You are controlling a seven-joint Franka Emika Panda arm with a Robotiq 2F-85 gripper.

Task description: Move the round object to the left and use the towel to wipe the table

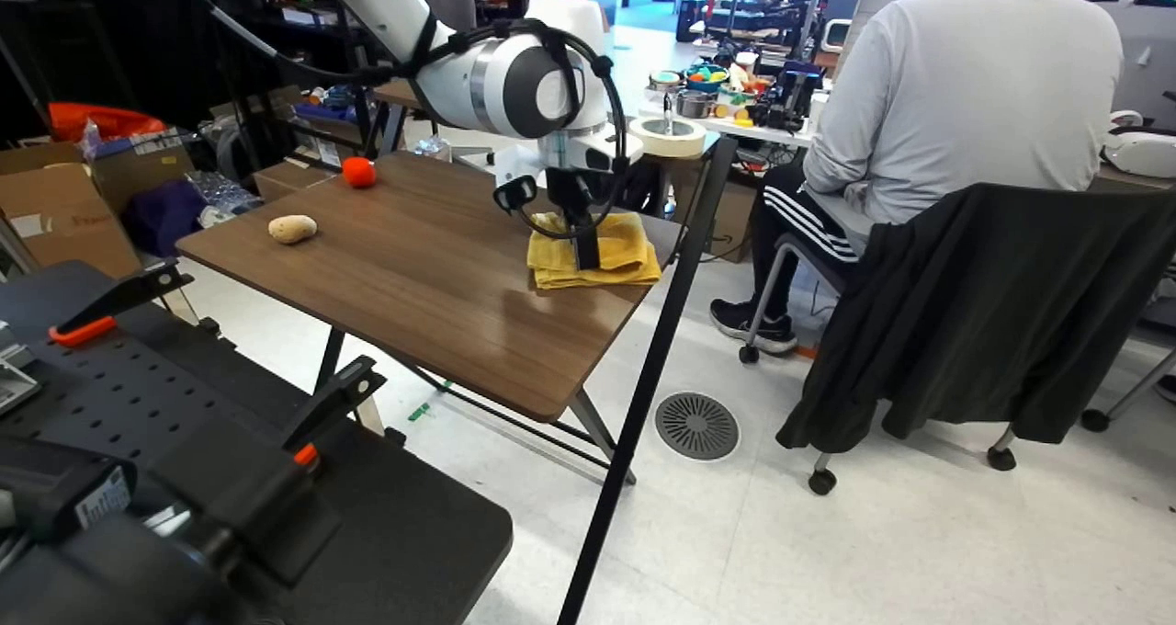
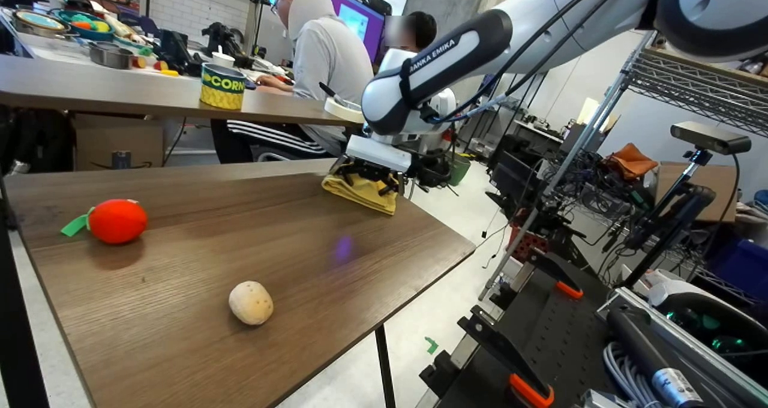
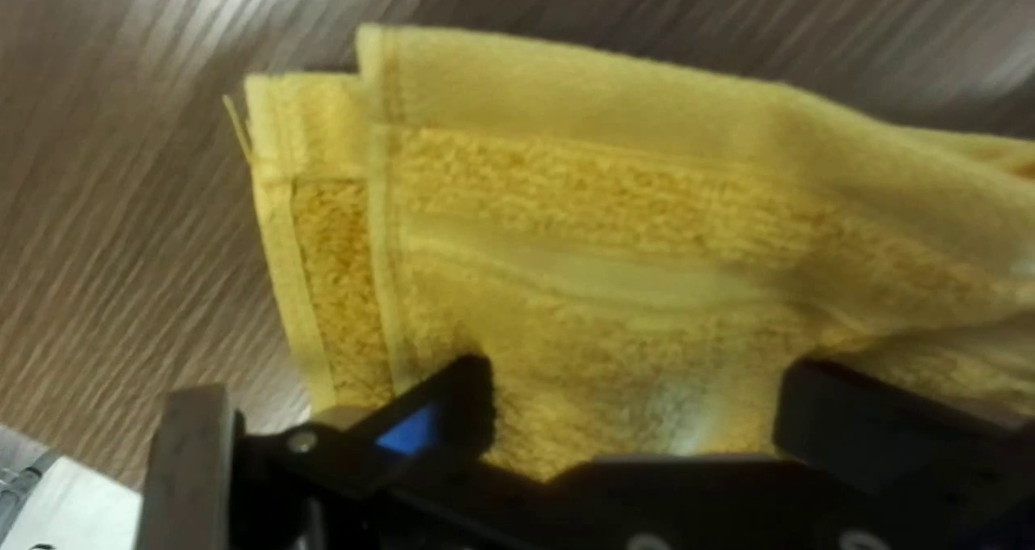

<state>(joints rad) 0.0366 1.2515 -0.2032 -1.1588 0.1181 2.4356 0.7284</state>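
Observation:
A folded yellow towel [image 1: 634, 244] lies on the brown table [image 1: 413, 267], near one end. It also shows in the other exterior view [image 2: 363, 193] and fills most of the wrist view [image 3: 582, 186]. My gripper [image 3: 635, 396] is open, its fingers wide apart over the towel. The fingertips are at the towel's surface; whether they press into it I cannot tell. A red-orange round object [image 1: 359, 172] with a green tag [image 2: 75, 225] sits far from the gripper. A beige, potato-like rounded object [image 2: 251, 303] lies on the table too. Both show in both exterior views.
A second table with a corn can [image 2: 222, 87] and a roll of tape [image 1: 668, 136] stands close behind the towel end. A seated person [image 1: 974, 92] is beside it. A black upright bar [image 1: 657, 368] crosses before the table. A black bench [image 1: 395, 524] stands opposite.

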